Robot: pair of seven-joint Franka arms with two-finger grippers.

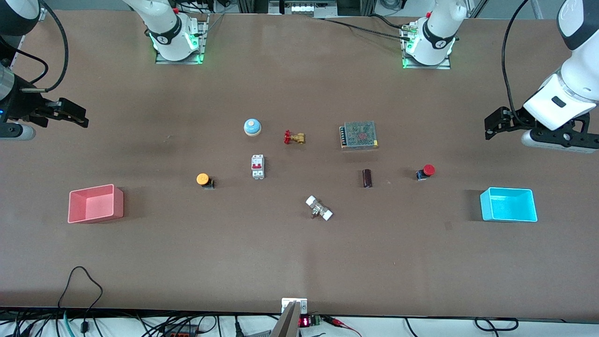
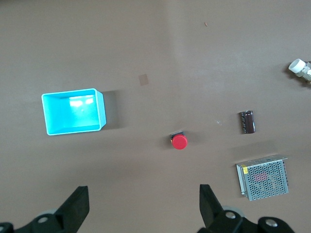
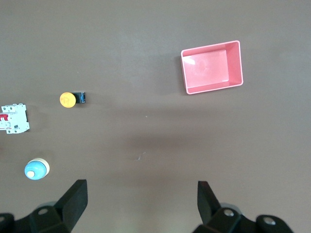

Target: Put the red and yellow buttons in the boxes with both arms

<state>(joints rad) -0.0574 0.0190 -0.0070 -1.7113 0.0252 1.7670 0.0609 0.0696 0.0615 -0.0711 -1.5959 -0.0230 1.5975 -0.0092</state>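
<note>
The red button (image 1: pixel 426 172) lies on the table toward the left arm's end, beside the cyan box (image 1: pixel 508 217). The yellow button (image 1: pixel 204 179) lies toward the right arm's end, beside the pink box (image 1: pixel 96 216). My left gripper (image 1: pixel 496 124) is open and empty, high over bare table at its end. Its wrist view shows the red button (image 2: pixel 179 141) and the cyan box (image 2: pixel 101 110) past the open gripper (image 2: pixel 143 194). My right gripper (image 1: pixel 75 114) is open and empty, high over its end. Its wrist view shows the yellow button (image 3: pixel 68 99) and the pink box (image 3: pixel 214 87) past the open gripper (image 3: pixel 141 191).
Between the buttons lie a blue dome bell (image 1: pixel 252 127), a brass valve with a red handle (image 1: pixel 294 137), a mesh-covered power supply (image 1: pixel 359 135), a white breaker (image 1: pixel 258 166), a dark cylinder (image 1: pixel 367 178) and a white-capped fitting (image 1: pixel 319 208).
</note>
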